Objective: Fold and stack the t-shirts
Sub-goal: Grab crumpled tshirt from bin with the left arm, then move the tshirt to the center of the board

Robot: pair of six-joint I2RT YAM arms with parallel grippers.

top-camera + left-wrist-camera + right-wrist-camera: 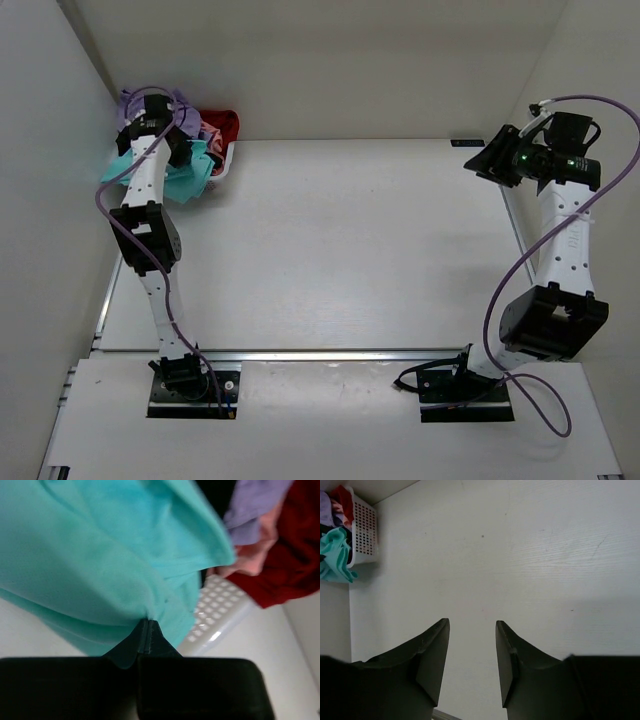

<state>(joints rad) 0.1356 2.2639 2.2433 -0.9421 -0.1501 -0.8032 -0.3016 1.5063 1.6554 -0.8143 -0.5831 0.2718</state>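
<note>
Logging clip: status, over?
Left hand shut on soft teal cloth t-shirt at white slotted plastic basket. Right hand open above white table. No obstruction seen.

At the far left, the crumpled teal t-shirt (100, 555) has one fold pinched in the left claw (145, 627); the lavender shirt (255, 505), pink shirt (250, 562), red shirt (295, 555) and black shirt (217, 491) bunch behind.

Left tool (145, 626) reaches far forward, pinched onto the teal t-shirt (100, 555); right tool (472, 625) (held aloft) has its fingers parted.
</note>
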